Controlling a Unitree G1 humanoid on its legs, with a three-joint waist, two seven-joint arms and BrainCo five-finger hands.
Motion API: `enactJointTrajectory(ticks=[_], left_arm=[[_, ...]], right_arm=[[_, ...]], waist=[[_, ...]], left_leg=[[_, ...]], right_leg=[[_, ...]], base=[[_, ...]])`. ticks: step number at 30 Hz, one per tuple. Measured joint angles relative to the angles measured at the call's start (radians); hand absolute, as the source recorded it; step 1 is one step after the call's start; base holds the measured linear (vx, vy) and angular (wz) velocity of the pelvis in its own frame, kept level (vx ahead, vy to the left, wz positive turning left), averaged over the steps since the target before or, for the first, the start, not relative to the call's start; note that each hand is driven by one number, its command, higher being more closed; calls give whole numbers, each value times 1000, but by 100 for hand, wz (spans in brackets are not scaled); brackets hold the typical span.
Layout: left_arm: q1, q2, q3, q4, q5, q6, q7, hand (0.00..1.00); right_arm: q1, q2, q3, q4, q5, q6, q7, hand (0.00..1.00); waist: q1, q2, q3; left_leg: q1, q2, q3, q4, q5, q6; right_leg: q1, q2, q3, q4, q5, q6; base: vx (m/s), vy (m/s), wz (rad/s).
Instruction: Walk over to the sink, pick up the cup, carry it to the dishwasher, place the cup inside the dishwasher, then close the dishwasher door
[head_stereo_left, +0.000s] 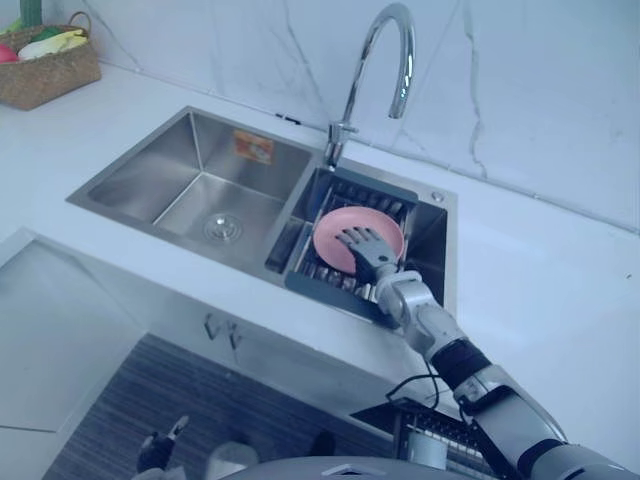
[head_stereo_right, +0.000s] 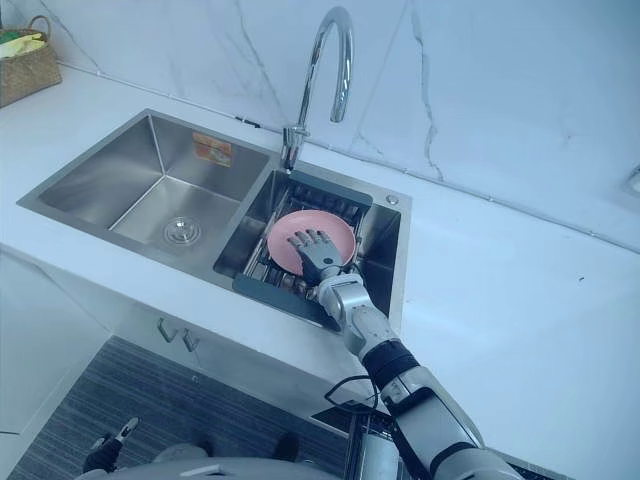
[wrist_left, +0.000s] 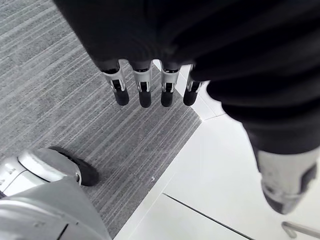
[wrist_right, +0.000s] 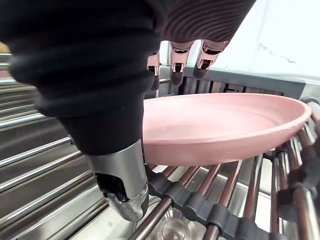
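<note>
Right hand (head_stereo_left: 366, 246) is over the pink dish (head_stereo_left: 330, 236) (shallow, more bowl than cup), fingers spread and straight above its inside, thumb down beside the near rim, no pinch. The dish sits on the dark rack (head_stereo_left: 328, 292) in the sink's (head_stereo_left: 170, 160) right basin, just near of the faucet (head_stereo_left: 378, 55). Left hand (wrist_left: 145, 92) hangs over grey floor (wrist_left: 55, 105), fingers straight, holding nothing.

Legible text: none can be read.
Label carrier: orange-and-yellow sticker (head_stereo_left: 253, 147).
Sticker location: rear wall of the sink's (head_stereo_left: 150, 165) larger basin, just beside the faucet (head_stereo_left: 352, 90) base, on the side away from the rack.
Sticker print: too small to make out.
Numbers, signs: none legible.
</note>
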Motion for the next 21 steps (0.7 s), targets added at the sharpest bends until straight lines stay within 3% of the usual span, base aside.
enactJointTrajectory(ticks=[3,4,17,21], left_arm=[[0,0,0,-2,0,0,0,0],[0,0,0,-3,0,0,0,0],[2,1,-1,-37,0,8,0,0],[2,1,-1,-39,-1,8,-1,0]], right_arm=[[-9,0,0,17,16,-11,1,0],[-19,0,0,35,16,-12,3,100],[-31,0,-16,81,-6,14,-1,100],[-28,0,-16,82,1,8,-55,100]], waist=[[4,-5,6],[4,-9,8],[15,-15,13],[9,-16,14]], left_leg=[[3,-2,-7,0,0,0],[2,-3,-11,0,1,2],[4,-6,-17,-13,4,4],[7,-6,-12,-13,4,4]], right_leg=[[7,-3,-4,0,-1,2],[9,-4,-5,0,-2,3],[10,-8,-9,0,-5,7],[8,-8,-5,0,-6,9]], base=[[3,35,8],[-5,26,8],[1,21,1],[24,35,-3]])
